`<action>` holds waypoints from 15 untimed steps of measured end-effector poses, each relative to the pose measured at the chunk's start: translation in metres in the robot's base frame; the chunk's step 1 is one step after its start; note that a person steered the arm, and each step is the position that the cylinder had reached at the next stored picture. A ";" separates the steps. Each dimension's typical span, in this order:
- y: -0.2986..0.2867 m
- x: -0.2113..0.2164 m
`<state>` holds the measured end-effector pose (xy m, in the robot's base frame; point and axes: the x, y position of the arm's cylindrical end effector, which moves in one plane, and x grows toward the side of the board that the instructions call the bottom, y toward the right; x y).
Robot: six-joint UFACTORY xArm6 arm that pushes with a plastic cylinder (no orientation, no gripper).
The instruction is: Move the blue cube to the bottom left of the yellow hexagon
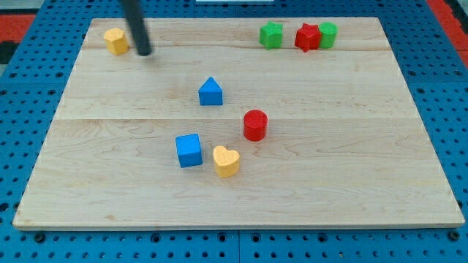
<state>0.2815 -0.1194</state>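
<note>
The blue cube [189, 150] lies below the board's middle, touching or nearly touching a yellow heart block [226, 161] on its right. The yellow hexagon [115, 41] sits near the board's top left corner. My tip [145, 53] is just right of the yellow hexagon, close to it but apart, and far above and left of the blue cube.
A blue house-shaped block [210, 92] lies near the middle. A red cylinder [255, 125] lies right of centre. At the top right stand a green star-like block [271, 35], a red star-like block [307, 36] and a green cylinder [327, 34], close together.
</note>
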 end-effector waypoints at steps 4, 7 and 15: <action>0.061 0.092; 0.075 0.175; -0.064 0.142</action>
<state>0.4234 -0.1839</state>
